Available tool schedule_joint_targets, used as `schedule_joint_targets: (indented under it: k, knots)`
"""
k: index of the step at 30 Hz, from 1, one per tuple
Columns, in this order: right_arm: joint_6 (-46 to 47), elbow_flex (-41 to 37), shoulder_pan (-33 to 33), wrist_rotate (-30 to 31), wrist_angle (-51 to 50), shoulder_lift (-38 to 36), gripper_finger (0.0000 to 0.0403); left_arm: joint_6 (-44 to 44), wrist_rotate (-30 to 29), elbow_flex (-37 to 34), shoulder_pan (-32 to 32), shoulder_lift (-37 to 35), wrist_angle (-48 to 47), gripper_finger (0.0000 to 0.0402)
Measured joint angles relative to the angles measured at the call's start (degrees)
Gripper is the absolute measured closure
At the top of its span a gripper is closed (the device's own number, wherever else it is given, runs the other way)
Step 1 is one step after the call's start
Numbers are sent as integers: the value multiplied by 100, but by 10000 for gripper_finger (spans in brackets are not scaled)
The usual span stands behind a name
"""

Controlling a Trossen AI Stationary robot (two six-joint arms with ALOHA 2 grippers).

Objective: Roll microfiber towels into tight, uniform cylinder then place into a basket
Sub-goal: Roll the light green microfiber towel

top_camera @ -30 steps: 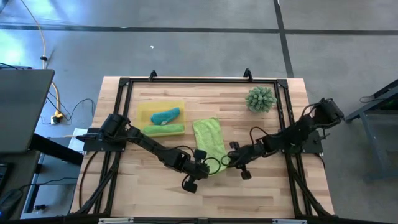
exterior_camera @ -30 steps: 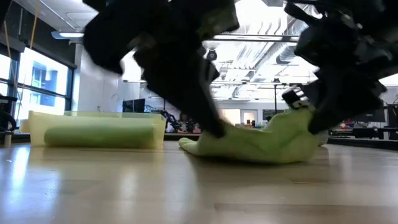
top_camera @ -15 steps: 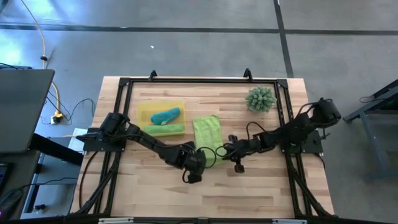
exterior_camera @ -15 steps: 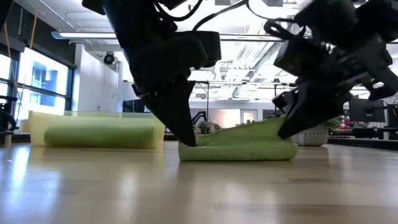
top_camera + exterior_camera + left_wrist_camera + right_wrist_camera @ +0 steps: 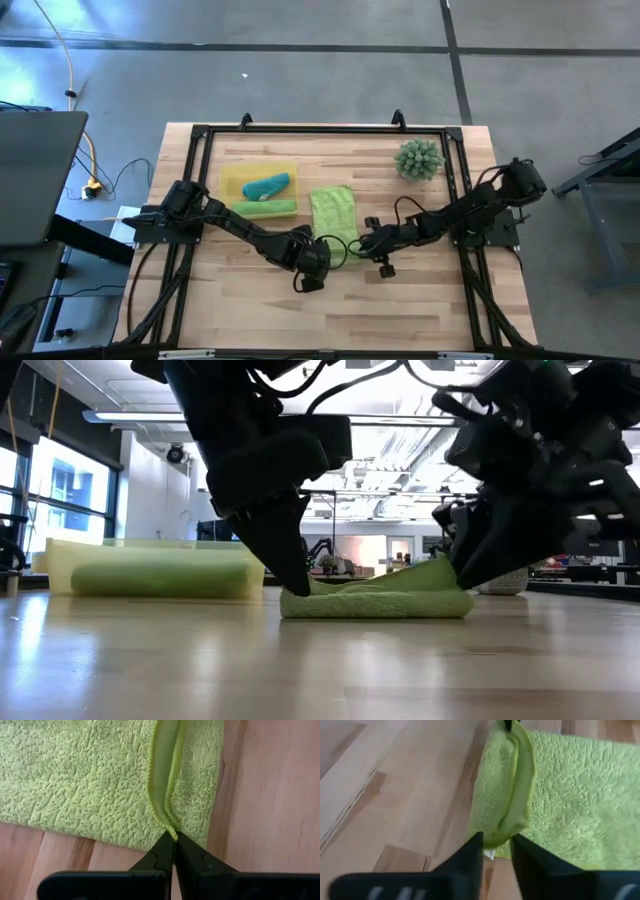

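Note:
A lime green microfiber towel [image 5: 334, 212] lies on the table's middle, its near edge folded over into a low flap [image 5: 167, 780]. My left gripper [image 5: 174, 840] is shut at the flap's left end. My right gripper [image 5: 497, 851] is open at the flap's right end [image 5: 512, 815]. The fingertips stand either side of that end. The yellow basket [image 5: 234, 175] at the far left holds a teal towel [image 5: 266, 185] and a rolled lime towel [image 5: 263, 208]. My left gripper pinches the hemmed edge of the folded flap at its corner [image 5: 172, 831] between its two fingertips. The fingers slant down from the table's near side. The towel lies flat on the table, slack. My right gripper's fingertips flank the flap's end; whether they touch it I cannot tell.
A spiky green ball plant [image 5: 419, 158] stands at the far right. A black frame rail [image 5: 320, 130] runs around the work area. Bare wood lies near the front edge [image 5: 330, 320].
Both grippers have gone toward the table's far edge and down with the towel's near edge. That raised edge has been folded over onto the towel and now lies flat as a low flap. The far part has stayed in place. My left gripper has rolled about its axis.

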Motion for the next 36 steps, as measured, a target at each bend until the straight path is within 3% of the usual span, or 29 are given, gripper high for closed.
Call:
schedule_joint_targets:
  k: [4,7,12,19,36]
  knots:
    - [-67,0,2,-13,-278,-317,263,86,-19,0,0,0,-24,401]
    - [47,0,90,-81,-259,-519,246,105,-43,0,0,4,-20,401]
    - [-533,0,515,-54,19,-494,249,199,-93,0,33,7,-26,401]
    - [-551,-2,805,1180,215,-181,257,212,-111,0,42,11,-72,401]
    - [-265,11,625,1163,959,950,257,199,41,-2,44,11,-110,399]
